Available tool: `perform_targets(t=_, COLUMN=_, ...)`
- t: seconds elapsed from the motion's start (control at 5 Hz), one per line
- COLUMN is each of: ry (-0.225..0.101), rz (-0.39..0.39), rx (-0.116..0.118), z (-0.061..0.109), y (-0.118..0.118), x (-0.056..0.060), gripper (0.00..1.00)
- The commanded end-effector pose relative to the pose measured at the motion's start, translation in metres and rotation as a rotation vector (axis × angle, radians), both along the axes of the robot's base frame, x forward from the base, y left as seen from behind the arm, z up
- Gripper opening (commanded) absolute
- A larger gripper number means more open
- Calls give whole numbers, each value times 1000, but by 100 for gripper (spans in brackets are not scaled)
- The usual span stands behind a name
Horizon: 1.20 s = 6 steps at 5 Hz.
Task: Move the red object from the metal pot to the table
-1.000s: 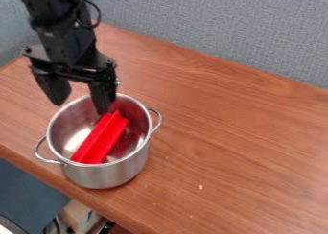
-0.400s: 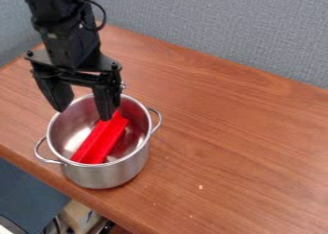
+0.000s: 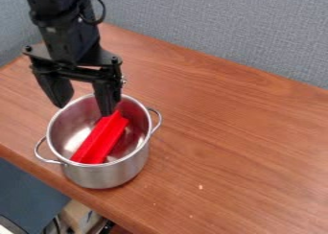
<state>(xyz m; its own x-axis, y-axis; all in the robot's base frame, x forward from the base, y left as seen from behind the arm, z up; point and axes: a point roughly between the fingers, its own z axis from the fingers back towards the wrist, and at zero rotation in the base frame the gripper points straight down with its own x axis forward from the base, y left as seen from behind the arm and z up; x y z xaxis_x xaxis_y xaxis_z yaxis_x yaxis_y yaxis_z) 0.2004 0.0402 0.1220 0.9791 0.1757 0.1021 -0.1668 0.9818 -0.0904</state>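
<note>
The red object [image 3: 103, 139] is a bright red ridged strip lying slantwise inside the metal pot [image 3: 72, 171], which stands near the front left edge of the brown wood table [image 3: 231, 123]. Above the pot's far rim hangs my black gripper [image 3: 84, 101], open, its two fingers spread wide. The right finger [image 3: 114, 102] points down just over the upper end of the red object; the left finger hangs over the pot's left rim. Nothing is between the fingers.
A grey wall panel [image 3: 244, 27] rises behind the table. The table's front edge runs diagonally just below the pot, with dark floor space beyond it at bottom left.
The gripper has shifted slightly right and a little lower toward the pot, staying open. The pot and the red object have not moved.
</note>
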Motion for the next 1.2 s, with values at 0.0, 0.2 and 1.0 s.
perform_targets(t=0.0, ry=-24, rz=3, rx=-10, z=5, y=-2, x=6, gripper=100)
perform_targets(t=0.2, ry=5, rz=-1, rx=-1, z=-7, y=0, x=4, gripper=100)
perform_targets(t=1.0, ry=78, rz=-17, rx=58, z=-63, y=-3, x=10, gripper=100)
